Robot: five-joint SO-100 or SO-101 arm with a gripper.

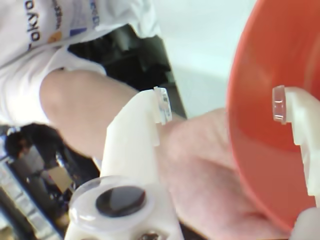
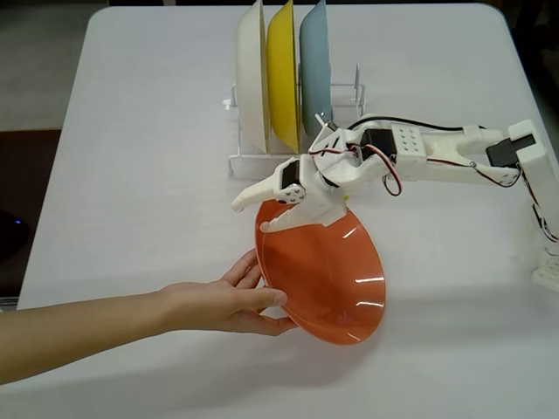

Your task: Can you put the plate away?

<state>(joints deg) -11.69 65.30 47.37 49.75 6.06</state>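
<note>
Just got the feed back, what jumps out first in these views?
In the fixed view, a person's hand holds the orange-red plate tilted up at table centre, with the open gripper straddling its top rim. Behind, a white rack holds cream, yellow and light blue plates upright.

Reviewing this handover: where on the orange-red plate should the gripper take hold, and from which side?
Grip the thin rim of the plate at its raised upper edge, close to the hand that holds it tilted. The gripper is open there; in the wrist view its fingers straddle that rim.
</note>
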